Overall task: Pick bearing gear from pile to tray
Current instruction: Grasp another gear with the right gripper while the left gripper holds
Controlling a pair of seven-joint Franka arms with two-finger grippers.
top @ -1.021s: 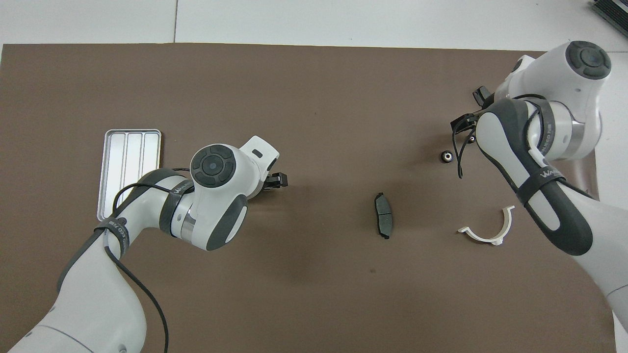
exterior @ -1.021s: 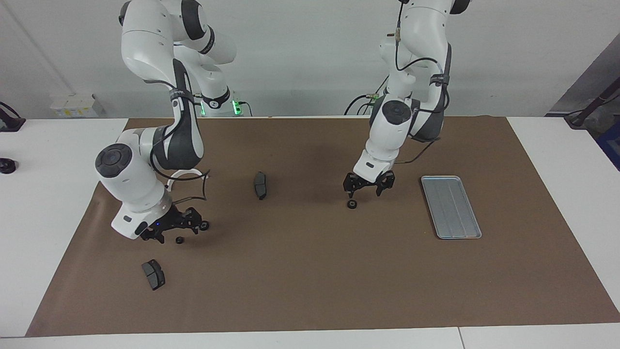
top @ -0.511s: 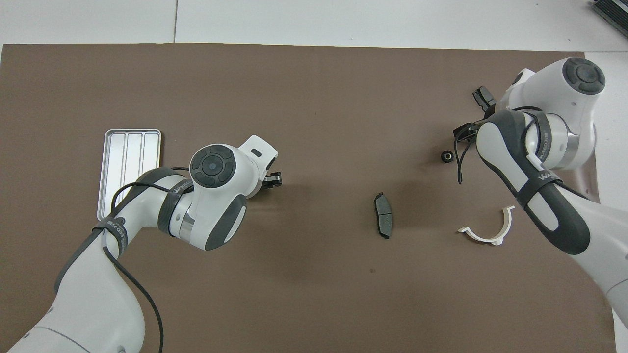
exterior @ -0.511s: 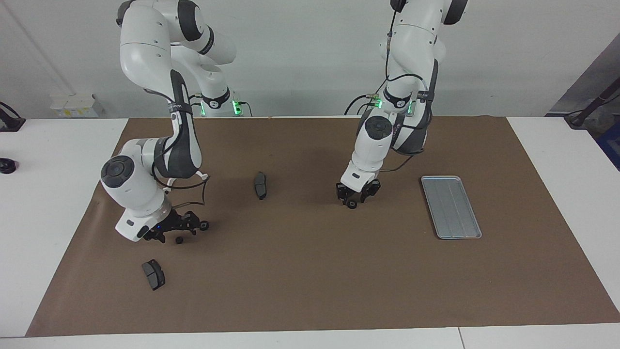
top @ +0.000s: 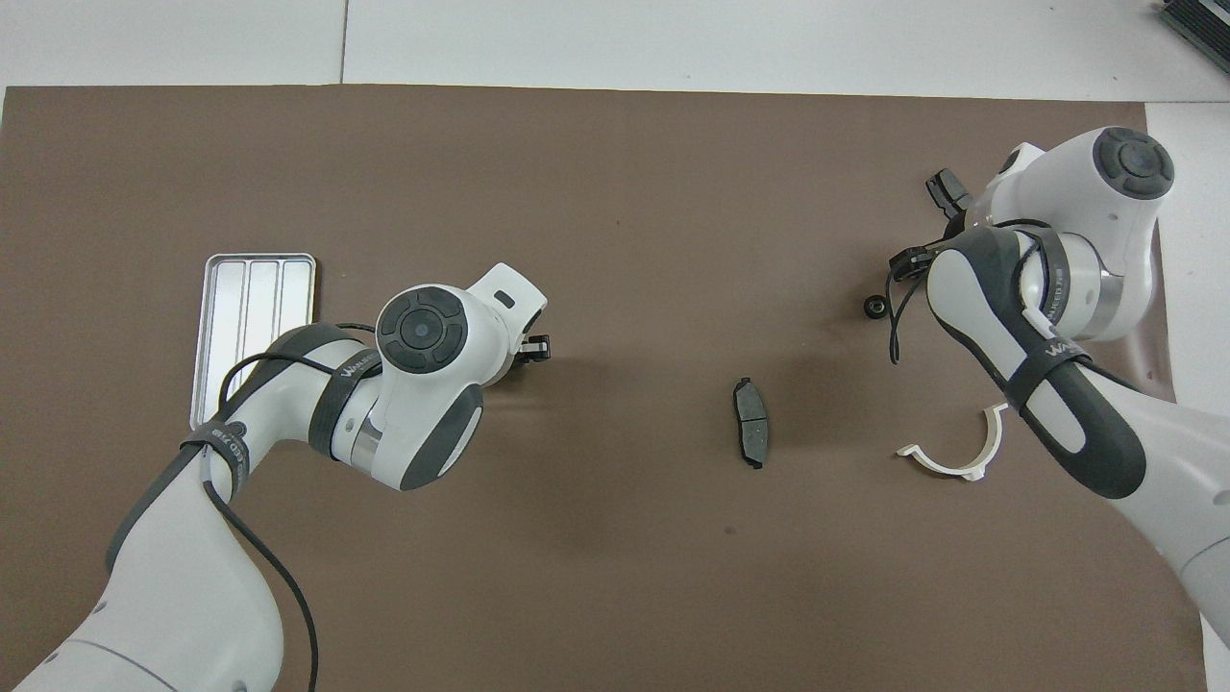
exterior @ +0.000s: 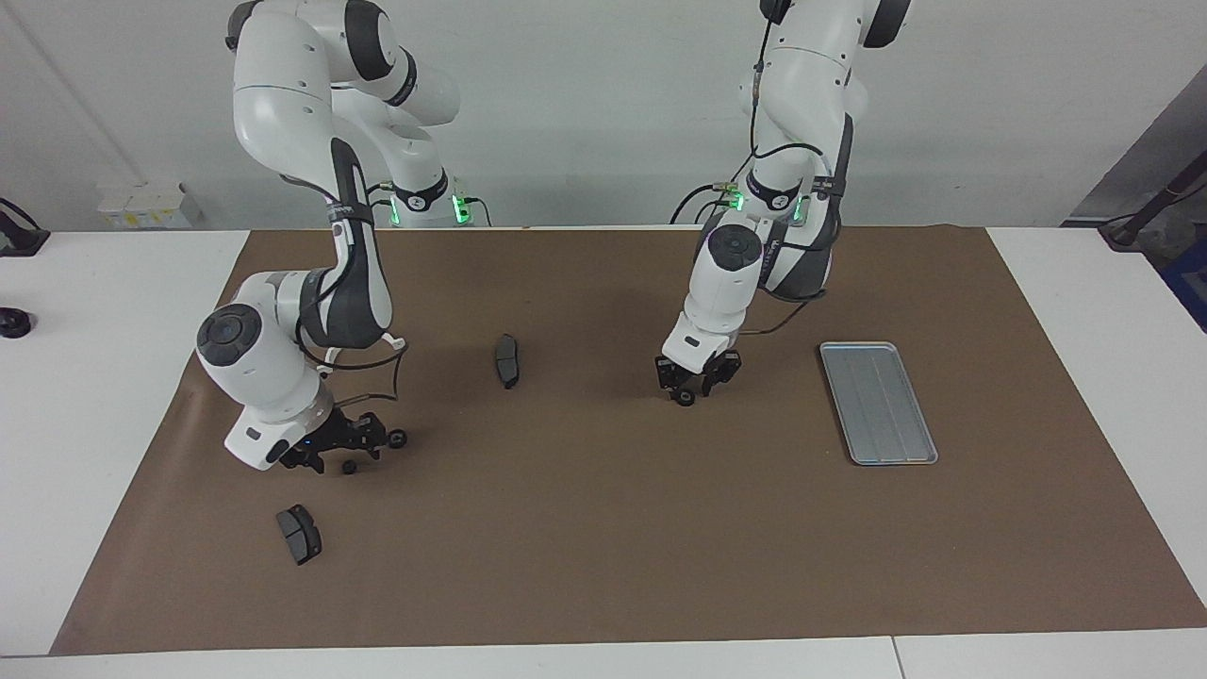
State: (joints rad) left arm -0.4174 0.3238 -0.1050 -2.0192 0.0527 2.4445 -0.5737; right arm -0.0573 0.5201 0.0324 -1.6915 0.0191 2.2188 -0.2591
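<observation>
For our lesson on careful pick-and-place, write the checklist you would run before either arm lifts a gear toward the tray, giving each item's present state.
1. Left gripper low over its gear: ok.
2. That gear actually gripped: cannot tell.
3. Right gripper low over the second gear, with a third gear close beside: ok.
4. Second gear gripped: cannot tell.
5. Tray has room, nothing lying in it: ok.
6. Mat between the left gripper and the tray free of parts: ok.
</observation>
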